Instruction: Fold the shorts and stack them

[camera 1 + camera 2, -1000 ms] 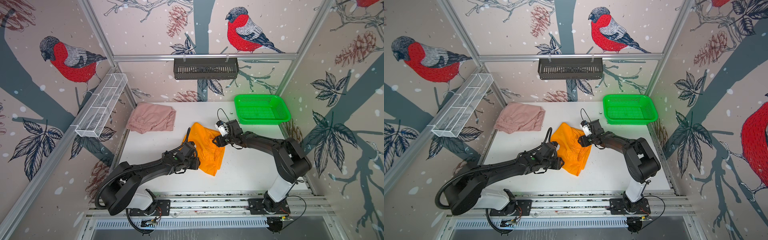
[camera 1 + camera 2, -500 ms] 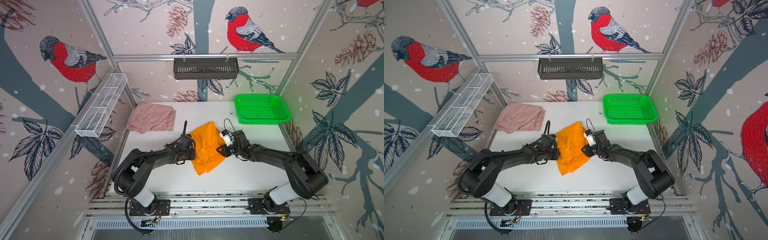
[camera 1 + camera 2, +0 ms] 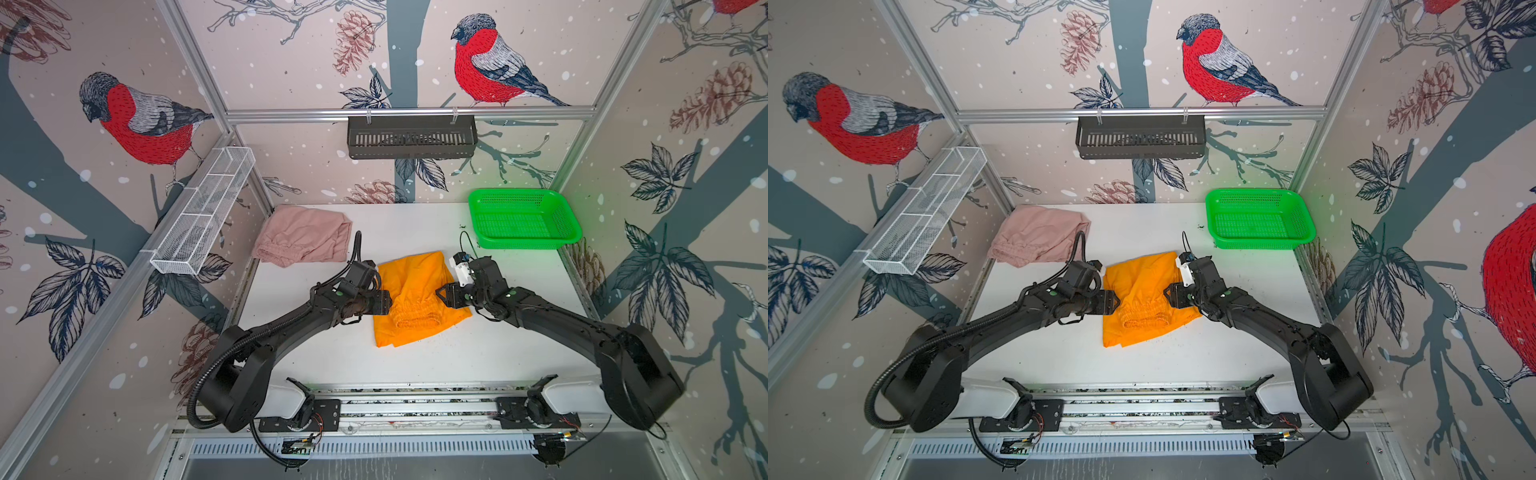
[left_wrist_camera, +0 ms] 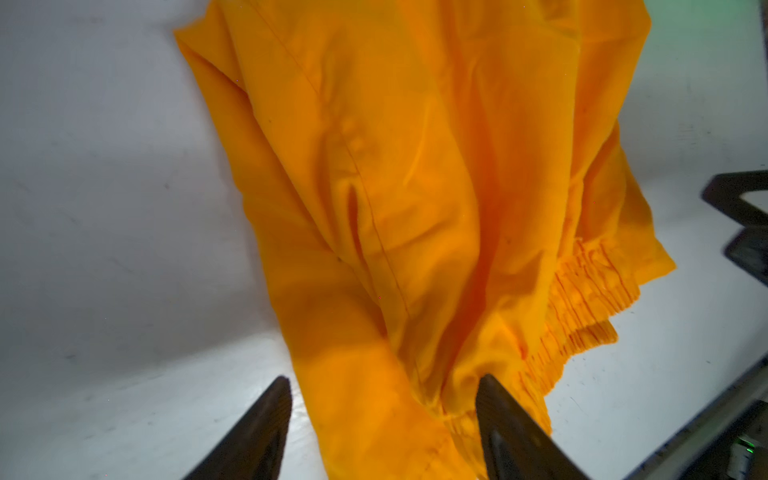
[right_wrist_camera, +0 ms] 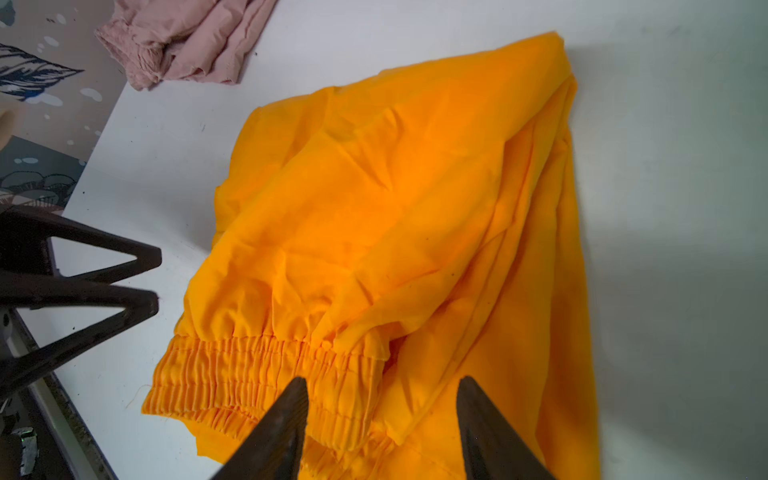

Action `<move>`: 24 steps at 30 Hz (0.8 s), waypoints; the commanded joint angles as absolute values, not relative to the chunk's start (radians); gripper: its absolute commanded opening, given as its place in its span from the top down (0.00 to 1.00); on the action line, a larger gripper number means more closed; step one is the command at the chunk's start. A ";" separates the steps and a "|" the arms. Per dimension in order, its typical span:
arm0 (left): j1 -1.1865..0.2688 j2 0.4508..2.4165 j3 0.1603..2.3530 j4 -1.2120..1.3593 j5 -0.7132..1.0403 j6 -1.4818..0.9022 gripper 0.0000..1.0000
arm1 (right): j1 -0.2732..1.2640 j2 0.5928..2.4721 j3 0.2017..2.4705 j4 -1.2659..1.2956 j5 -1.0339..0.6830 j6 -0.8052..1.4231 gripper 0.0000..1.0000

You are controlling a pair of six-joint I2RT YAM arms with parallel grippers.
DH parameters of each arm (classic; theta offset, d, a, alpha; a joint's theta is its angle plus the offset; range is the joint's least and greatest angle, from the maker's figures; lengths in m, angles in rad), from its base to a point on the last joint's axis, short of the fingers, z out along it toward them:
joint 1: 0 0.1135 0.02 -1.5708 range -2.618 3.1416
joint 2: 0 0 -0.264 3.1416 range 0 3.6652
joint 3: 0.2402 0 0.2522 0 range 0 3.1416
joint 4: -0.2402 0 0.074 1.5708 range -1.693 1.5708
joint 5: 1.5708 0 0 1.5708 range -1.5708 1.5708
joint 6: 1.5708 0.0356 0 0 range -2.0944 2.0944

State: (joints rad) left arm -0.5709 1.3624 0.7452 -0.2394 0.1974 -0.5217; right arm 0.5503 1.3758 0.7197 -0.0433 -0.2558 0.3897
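Note:
The orange shorts (image 3: 415,299) (image 3: 1142,299) lie folded in the middle of the white table, with the gathered waistband (image 5: 257,374) on top toward the front. My left gripper (image 3: 384,301) (image 4: 382,399) is at their left edge, open, with nothing between the fingers (image 4: 274,415). My right gripper (image 3: 442,293) (image 5: 384,395) is at their right edge, also open, over the waistband corner. The pink shorts (image 3: 303,241) (image 3: 1038,235) (image 5: 187,45) lie bunched at the back left of the table, away from both grippers.
A green mesh basket (image 3: 523,243) (image 3: 1258,243) stands at the back right corner. A white wire shelf (image 3: 203,216) hangs on the left wall and a black rack (image 3: 411,137) on the back wall. Bare white table (image 3: 415,365) lies in front of the orange shorts.
Both grippers turned the orange shorts so that the waistband faces the front. Both have now opened and drawn back to the cloth's left and right edges.

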 commanded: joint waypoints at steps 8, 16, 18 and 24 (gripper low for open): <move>-0.569 1.404 0.673 -0.008 0.391 -0.677 0.19 | 0.576 1.461 0.737 -0.053 -0.321 0.400 0.45; -0.569 1.455 0.678 -0.009 0.404 -0.683 0.44 | 0.583 1.528 0.755 -0.011 -0.332 0.395 0.51; -0.570 1.464 0.669 -0.014 0.401 -0.680 0.51 | 0.583 1.548 0.766 0.000 -0.349 0.399 0.55; -0.570 1.481 0.660 -0.050 0.392 -0.659 0.98 | 0.580 1.554 0.780 0.015 -0.417 0.427 0.92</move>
